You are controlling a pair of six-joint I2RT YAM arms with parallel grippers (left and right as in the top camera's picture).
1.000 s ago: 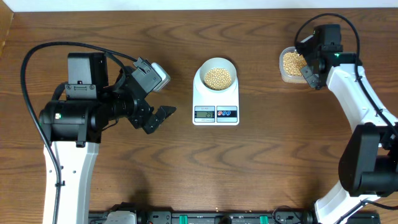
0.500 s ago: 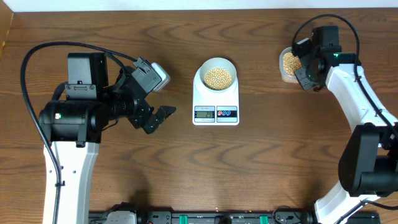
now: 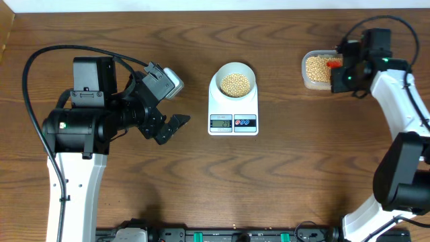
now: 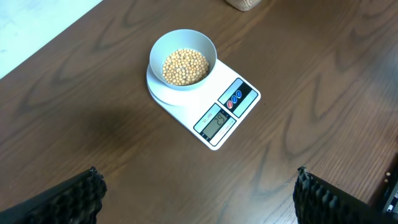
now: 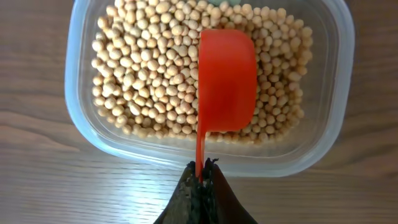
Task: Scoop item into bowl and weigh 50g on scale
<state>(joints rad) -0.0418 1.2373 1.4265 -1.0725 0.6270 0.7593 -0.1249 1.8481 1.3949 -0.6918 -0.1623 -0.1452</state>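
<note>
A pale bowl (image 3: 234, 79) holding tan beans (image 4: 185, 66) stands on the white scale (image 3: 233, 115), at the table's centre. More beans (image 5: 149, 74) fill a clear plastic tub (image 3: 316, 70) at the far right. My right gripper (image 5: 200, 167) is shut on the thin handle of a red scoop (image 5: 227, 81); the scoop's cup lies over the beans in the tub. In the overhead view the scoop (image 3: 332, 64) shows at the tub's right end. My left gripper (image 4: 199, 186) is open and empty, left of the scale and above bare wood.
The scale's display (image 4: 214, 122) and three round buttons (image 4: 234, 100) face the table's front edge. The tub's rim (image 5: 205, 163) lies just ahead of my right fingertips. Brown wood table (image 3: 289, 175) all round.
My right gripper has turned at the tub's right end, and the red scoop now shows over the beans. The left arm has not moved.
</note>
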